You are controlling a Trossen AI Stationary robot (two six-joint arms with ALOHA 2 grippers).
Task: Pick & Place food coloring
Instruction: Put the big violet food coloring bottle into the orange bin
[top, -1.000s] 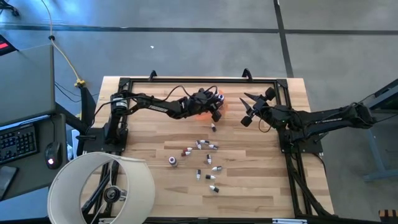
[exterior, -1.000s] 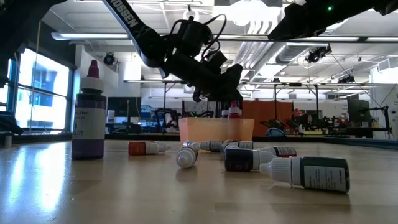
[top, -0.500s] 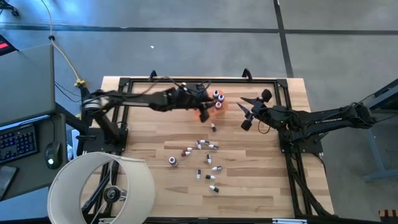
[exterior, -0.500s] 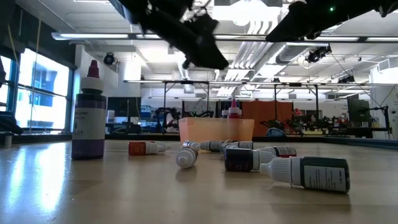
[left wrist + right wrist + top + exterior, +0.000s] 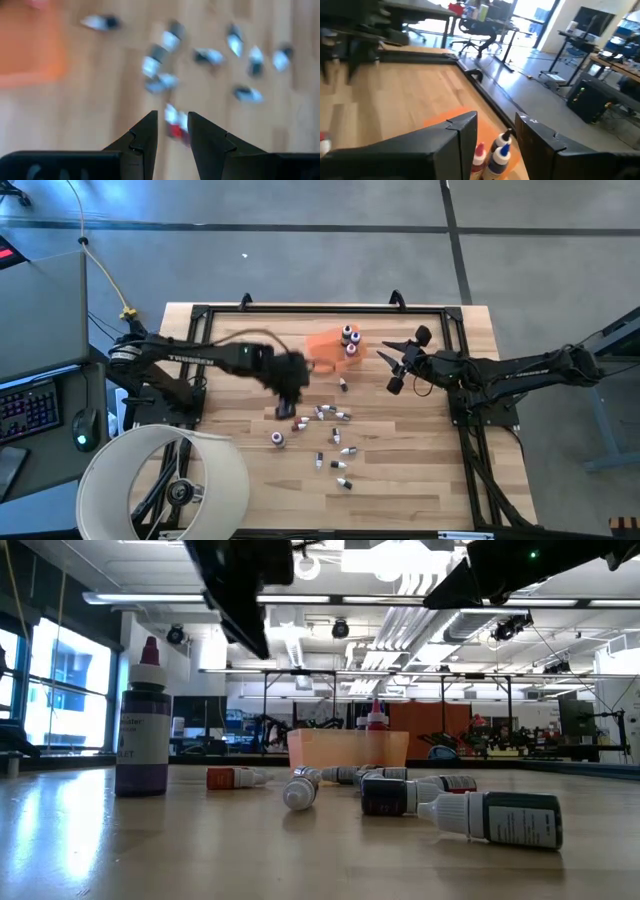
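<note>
Several tiny food coloring bottles (image 5: 328, 416) with white caps lie scattered on the wooden table; in the low view they lie on their sides (image 5: 405, 792). A larger purple bottle (image 5: 142, 725) stands upright. Three bottles (image 5: 349, 340) stand in the orange tray (image 5: 322, 345). My left gripper (image 5: 288, 402) hovers open and empty above the near-left part of the scatter; a red bottle (image 5: 175, 131) shows on the table between its fingertips (image 5: 172, 122). My right gripper (image 5: 389, 367) waits open to the right of the tray, and the tray's bottles (image 5: 495, 152) show past its fingers.
A black frame rail (image 5: 320, 308) runs around the table's far edge and sides. A large white lamp shade (image 5: 165, 480) covers the near-left corner. Bare wood lies on the near-right part of the table (image 5: 410, 460).
My left gripper has swung away from above the orange tray, toward the table's near and left side, and now hangs over the scattered bottles. The tray and its three standing bottles, which the gripper had covered, now show. The scattered bottles have not moved.
</note>
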